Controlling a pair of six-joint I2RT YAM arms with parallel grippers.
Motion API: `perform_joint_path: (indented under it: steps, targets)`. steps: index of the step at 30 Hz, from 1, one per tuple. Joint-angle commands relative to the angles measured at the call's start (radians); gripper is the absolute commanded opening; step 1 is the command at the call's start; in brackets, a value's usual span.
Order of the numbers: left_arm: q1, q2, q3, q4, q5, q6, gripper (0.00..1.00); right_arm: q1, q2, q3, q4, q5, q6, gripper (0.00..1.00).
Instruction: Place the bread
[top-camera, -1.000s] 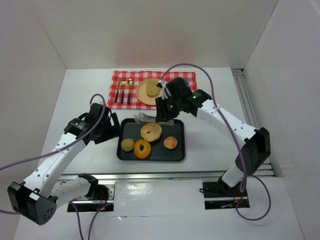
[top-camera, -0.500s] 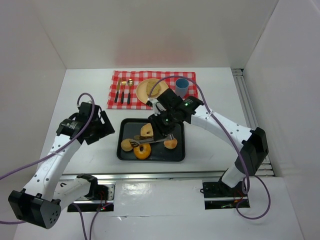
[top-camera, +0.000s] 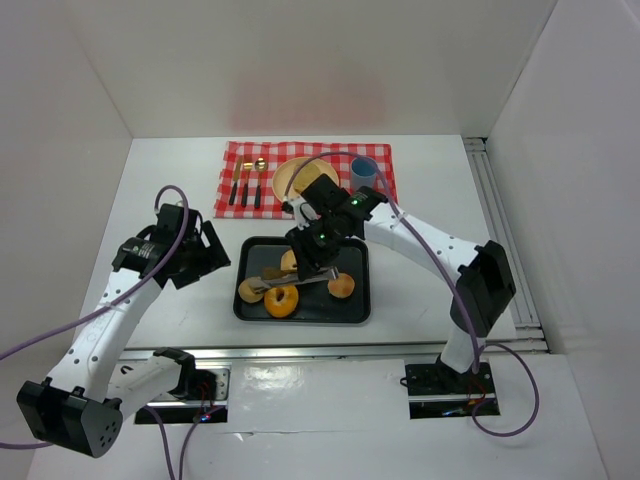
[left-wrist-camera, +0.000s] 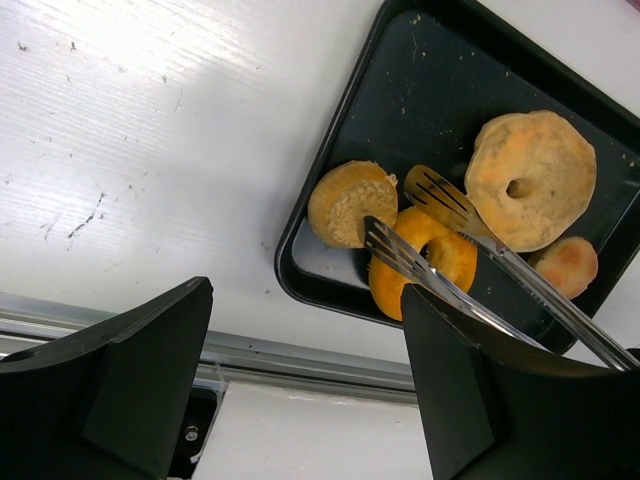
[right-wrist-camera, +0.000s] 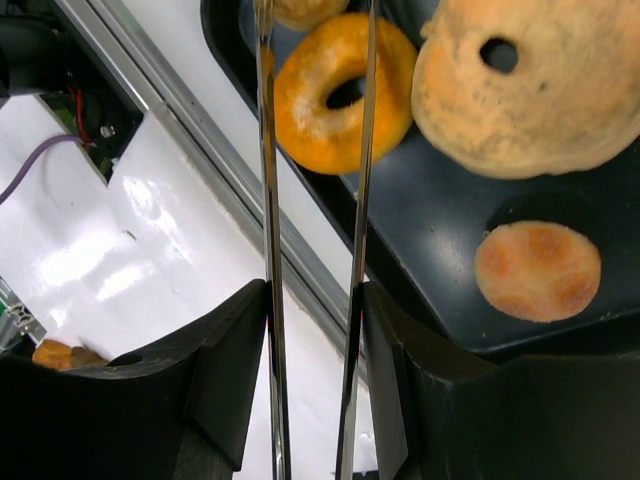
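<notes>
Jaws of right gripper (right-wrist-camera: 312, 330) pinch the tongs (left-wrist-camera: 450, 292), whose blades sit parted over the orange doughnut (right-wrist-camera: 300, 100) in the tray (left-wrist-camera: 335, 150), probably to grip the small roll at the tray's left; whether they touch it is unclear. Left gripper (left-wrist-camera: 305, 300) gapes wide and empty beside the tray, likely out of the way on purpose.

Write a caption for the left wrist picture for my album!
Metal tongs poised over an orange donut on the dark tray, bagel alongside.

The cloth (top-camera: 240, 160) is checked red and white; the cup (top-camera: 362, 172) blue, the plate (top-camera: 282, 180) tan. The tray (left-wrist-camera: 430, 80) is black, the doughnut (right-wrist-camera: 310, 120) bright orange, the bagel (right-wrist-camera: 560, 100) pale brown, the tongs (right-wrist-camera: 268, 300) silver.
</notes>
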Motion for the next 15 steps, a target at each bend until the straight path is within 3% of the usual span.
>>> perform_joint_path:
  steps: [1,15]
  targets:
    - [0.006,-0.016,0.022,0.022,0.011,0.023,0.89,0.01,0.023,0.083,0.02,-0.001,-0.035,0.49]
    - [0.006,-0.025,0.012,0.031,0.011,0.023,0.89,0.019,0.095,0.163,-0.027,-0.03,-0.092,0.46]
